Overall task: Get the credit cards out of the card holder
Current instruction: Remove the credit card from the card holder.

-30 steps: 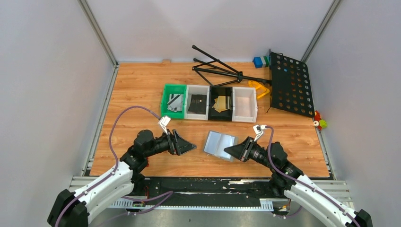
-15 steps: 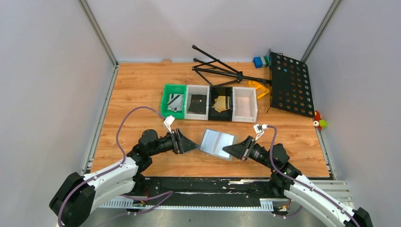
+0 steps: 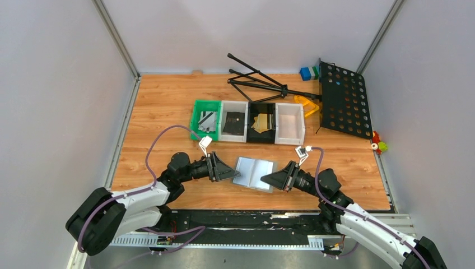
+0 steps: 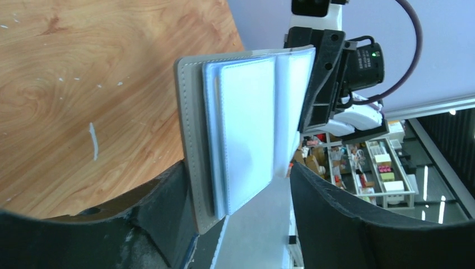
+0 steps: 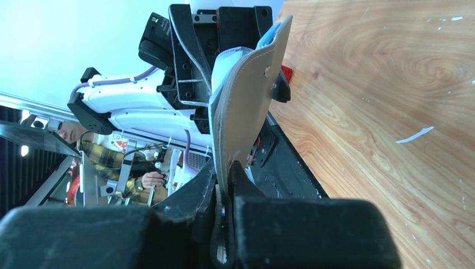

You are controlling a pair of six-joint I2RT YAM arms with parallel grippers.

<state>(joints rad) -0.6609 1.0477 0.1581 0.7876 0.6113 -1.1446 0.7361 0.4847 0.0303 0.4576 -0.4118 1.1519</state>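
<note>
Right tool [image 3: 268, 179]: pinching the right flap of the card holder [image 3: 255, 172], jaws pressed together on the grey cover. Holder open like a book, lifted off the surface [image 3: 162, 106], near the middle of its near edge, between the two tools.

Left tool [image 3: 229, 171]: spread, one finger on each side of the holder's left flap. Lower finger [image 4: 157, 224] seemingly touching the cover, the other apart from the pale sleeves [image 4: 246, 129]. No grip there yet.

Credit cards [image 3: 262, 123]: silvery, black and gold ones lying in the row of trays [image 3: 304, 124] mid-surface, well apart from the holder. Cannot tell whether any card sits in the sleeves; pale and glossy in the left wrist view.

Risks, as judged:
- Single pinch on one thin edge: likely to twist or slip out if tugged sideways by the left tool.
- Left fingers clamping the whole flap instead of one card: no extraction, only a tug-of-war, possibly a torn sleeve.
- Slick sleeve plastic: fingertip sliding off, card staying put.
- Freed card dropping flat onto the surface, awkward to pick up again.
</note>
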